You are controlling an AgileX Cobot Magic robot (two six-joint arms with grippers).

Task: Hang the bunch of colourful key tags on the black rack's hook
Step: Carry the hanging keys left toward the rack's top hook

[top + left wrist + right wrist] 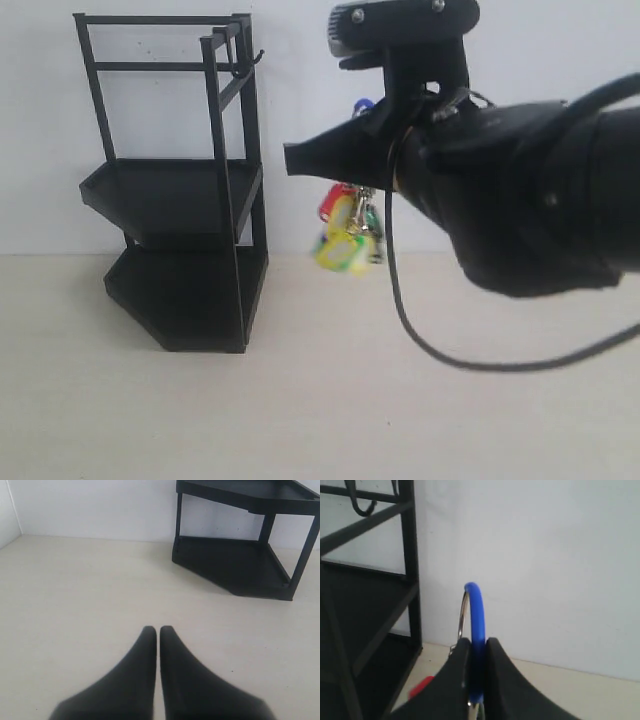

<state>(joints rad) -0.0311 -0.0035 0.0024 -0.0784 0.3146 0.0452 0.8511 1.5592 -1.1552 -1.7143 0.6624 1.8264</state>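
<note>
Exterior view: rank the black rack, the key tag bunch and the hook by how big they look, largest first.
1. black rack, clearly largest.
2. colourful key tag bunch, blurred; it may hang nearer the camera, but the order is plain.
3. hook, tiny at the rack's top corner.

The cluster of small red, yellow and green plastic key tags on metal rings (348,235) hangs mid-air at the frame's centre, its upright blue loop (477,620) pinched between the jaws of the right gripper (476,644). The tall black metal frame rack (165,195) stands upright on the pale surface (320,400) at the left, with two angular solid shelves and thin top bars. Its tiny upturned black hook (257,58) juts from the upper right corner post, above-left of the tags and apart from them.
</note>
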